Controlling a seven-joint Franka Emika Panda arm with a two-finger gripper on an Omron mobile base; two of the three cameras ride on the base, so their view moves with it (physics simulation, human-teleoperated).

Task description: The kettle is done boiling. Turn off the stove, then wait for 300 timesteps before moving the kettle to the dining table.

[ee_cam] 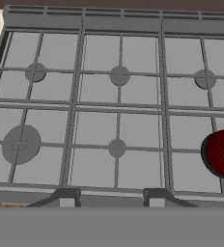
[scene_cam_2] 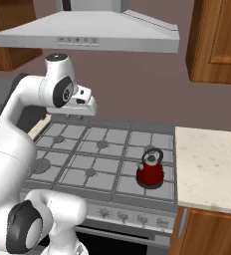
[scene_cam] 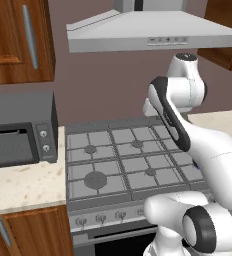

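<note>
Sitting: kettle (scene_cam_2: 150,172) upright | stove (scene_cam_2: 102,149) front-right burner | contents unseen

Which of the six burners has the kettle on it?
The front right burner, nearest the knobs and the right-hand counter. The red kettle sits on its grate; the other five burners on the stove are bare.
</note>
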